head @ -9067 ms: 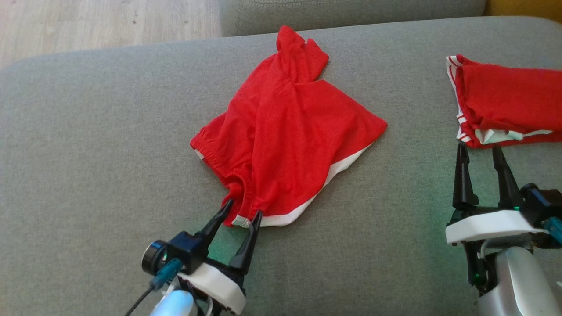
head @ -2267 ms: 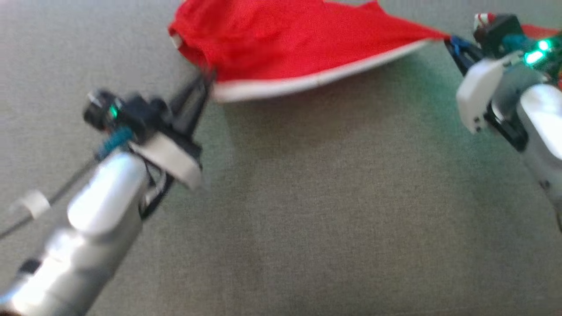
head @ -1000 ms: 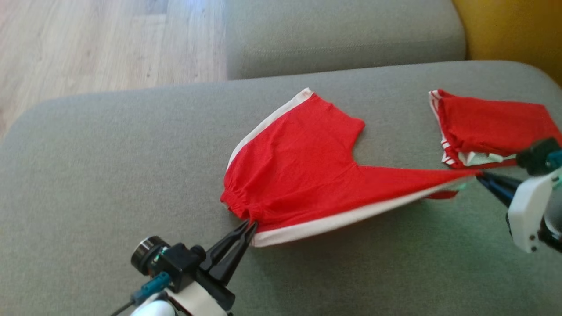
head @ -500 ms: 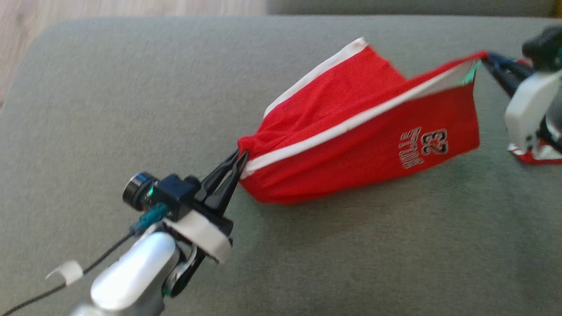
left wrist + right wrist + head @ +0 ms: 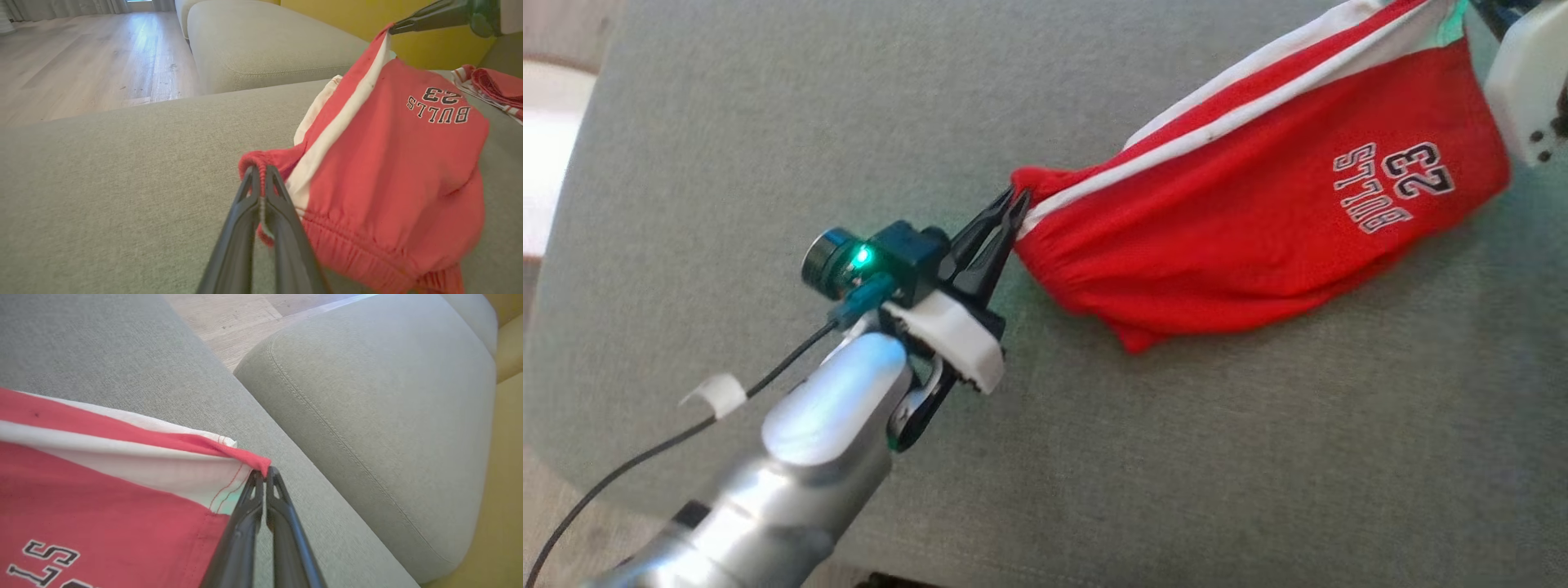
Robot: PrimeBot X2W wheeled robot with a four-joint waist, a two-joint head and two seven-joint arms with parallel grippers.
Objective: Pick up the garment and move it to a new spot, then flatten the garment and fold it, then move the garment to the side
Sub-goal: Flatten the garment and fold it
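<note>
Head view: garment (image 5: pixel 1241 237) hangs between left pincer (image 5: pixel 1011 202) and right pincer (image 5: pixel 265 474), both clamping it.

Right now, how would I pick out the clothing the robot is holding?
Over the wide grey sofa cushion, red shorts hang stretched between the left gripper and the right gripper. Unlike the other red garment lying nearby, they are lifted and printed BULLS 23.

The garment (image 5: pixel 1258 220), red shorts with a white side stripe and a "BULLS 23" print, is hanging stretched above the sofa cushion (image 5: pixel 768 122). The left gripper (image 5: pixel 1017 198) is pinching its gathered waistband end low, the right gripper (image 5: pixel 265 472) is pinching its hem corner higher, and loose fabric is sagging toward the cushion.
</note>
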